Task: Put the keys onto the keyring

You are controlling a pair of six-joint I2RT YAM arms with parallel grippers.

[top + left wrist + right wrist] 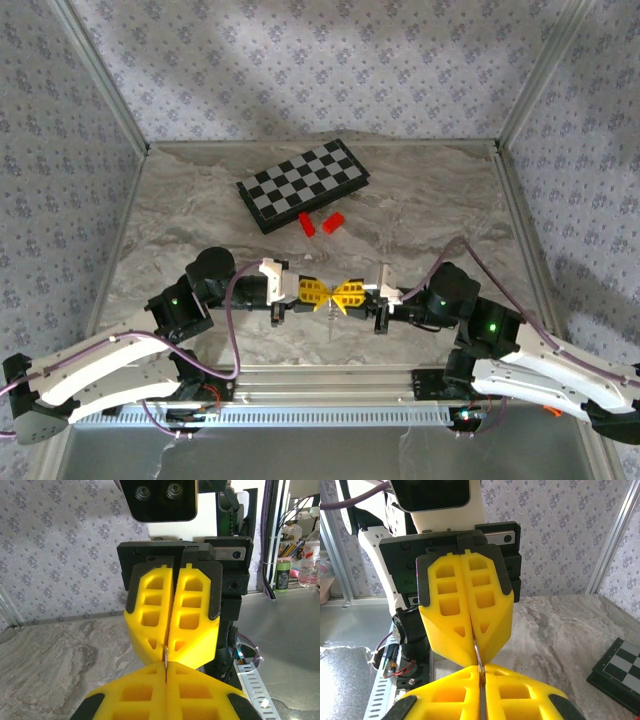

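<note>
The left pincer (320, 293) and right pincer (343, 295) meet tip to tip. Both are clamped shut on the thin keyring (478, 661), which sits edge-on in the seam of each pair of jaws.

Bolted to the slotted aluminium base rail (330, 385): left arm (110, 365) and right arm (545, 365), alike in build. White moulded shells along the long links out from the rail, black round housings at the joints, one small green light on a black housing of each. Purple cable looped loosely along each arm; thin red and black wires low down by the rail. Farthest from the rail, left gripper (326, 294) and right gripper (336, 297): black square blocks studded with small screws, a white-and-black camera module with dark lenses above, and bright yellow wedge-shaped fingers (150, 615) pierced with square and triangular windows, backed by black plates.
</note>
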